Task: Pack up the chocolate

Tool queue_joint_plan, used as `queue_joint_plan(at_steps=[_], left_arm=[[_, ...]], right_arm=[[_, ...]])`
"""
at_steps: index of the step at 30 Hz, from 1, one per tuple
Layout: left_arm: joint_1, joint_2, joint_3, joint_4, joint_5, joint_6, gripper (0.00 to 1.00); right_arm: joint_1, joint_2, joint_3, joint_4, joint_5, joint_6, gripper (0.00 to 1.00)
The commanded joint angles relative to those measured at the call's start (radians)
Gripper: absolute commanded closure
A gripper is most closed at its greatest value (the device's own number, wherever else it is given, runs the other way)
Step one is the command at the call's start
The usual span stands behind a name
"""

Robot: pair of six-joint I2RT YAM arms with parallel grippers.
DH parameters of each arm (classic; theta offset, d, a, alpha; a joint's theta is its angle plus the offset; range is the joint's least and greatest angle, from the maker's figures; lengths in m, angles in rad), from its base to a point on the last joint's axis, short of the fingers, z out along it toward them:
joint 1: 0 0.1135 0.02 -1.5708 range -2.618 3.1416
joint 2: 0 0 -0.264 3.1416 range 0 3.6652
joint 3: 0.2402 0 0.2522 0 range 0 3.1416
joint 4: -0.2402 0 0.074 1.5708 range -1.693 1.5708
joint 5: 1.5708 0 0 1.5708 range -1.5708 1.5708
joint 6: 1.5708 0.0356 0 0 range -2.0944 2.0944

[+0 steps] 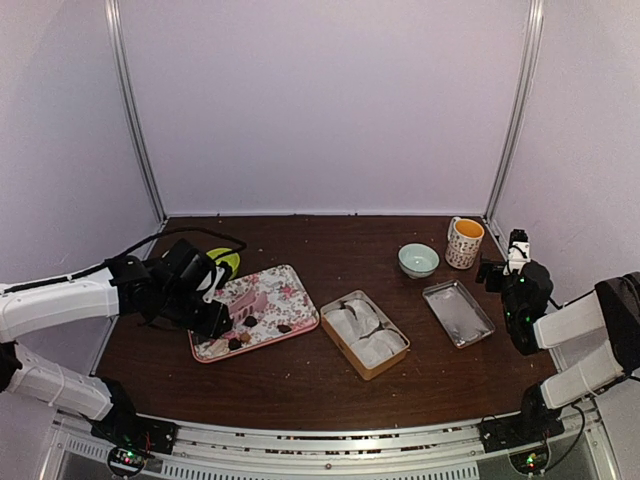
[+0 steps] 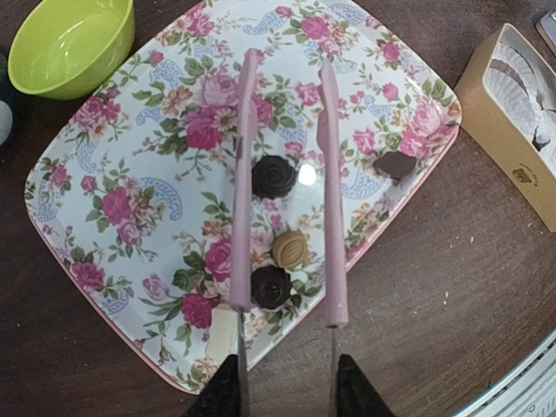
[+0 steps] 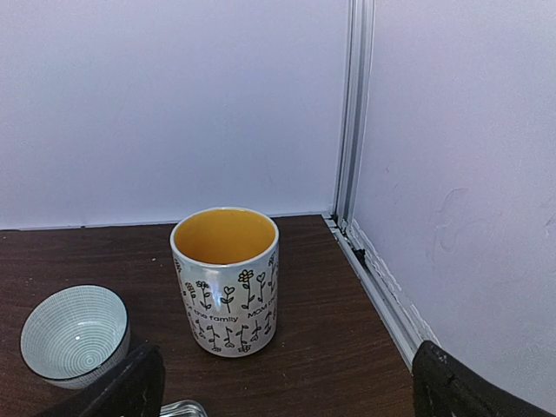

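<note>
So my left gripper (image 2: pixel 287 387) is clamped on the pink tongs (image 2: pixel 246 174), tips spread open astride the chocolate lumps (image 2: pixel 274 176) on the flowery tray (image 2: pixel 113 165), meaning I'm at the pick-up step: next I reckon I lower, squeeze one, carry it to the box (image 2: pixel 508 156).

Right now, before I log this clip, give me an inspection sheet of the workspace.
Surface: dark wood table, pale specks.
Job's things: on the floral tray, dark swirl chocolate, tan chocolate, second dark swirl chocolate, flat dark chocolate; paper-cup box beside the tray.
Clutter: green bowl, pale blue bowl, flowered mug, metal tray.
Grippers: left gripper shut on pink tongs, their arms apart above the chocolates; right gripper open, facing the mug.
Cables: black cable arcing behind the left arm.
Surroundings: white walls, metal corner posts.
</note>
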State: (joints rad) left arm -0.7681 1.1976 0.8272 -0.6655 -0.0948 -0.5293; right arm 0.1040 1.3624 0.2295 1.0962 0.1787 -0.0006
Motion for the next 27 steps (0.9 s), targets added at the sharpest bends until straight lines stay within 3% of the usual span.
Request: queue_joint_plan(at_steps=[1, 27], left_arm=[[-0.005, -0.026, 0.027, -0.032, -0.019, -0.017, 0.65], [-0.007, 0.011, 0.003, -0.083, 0.010, -0.036, 0.64]], right_arm=[[-0.006, -0.003, 0.013, 0.004, -0.004, 0.002, 0.00], [-0.007, -0.003, 0.013, 0.004, -0.004, 0.002, 0.00]])
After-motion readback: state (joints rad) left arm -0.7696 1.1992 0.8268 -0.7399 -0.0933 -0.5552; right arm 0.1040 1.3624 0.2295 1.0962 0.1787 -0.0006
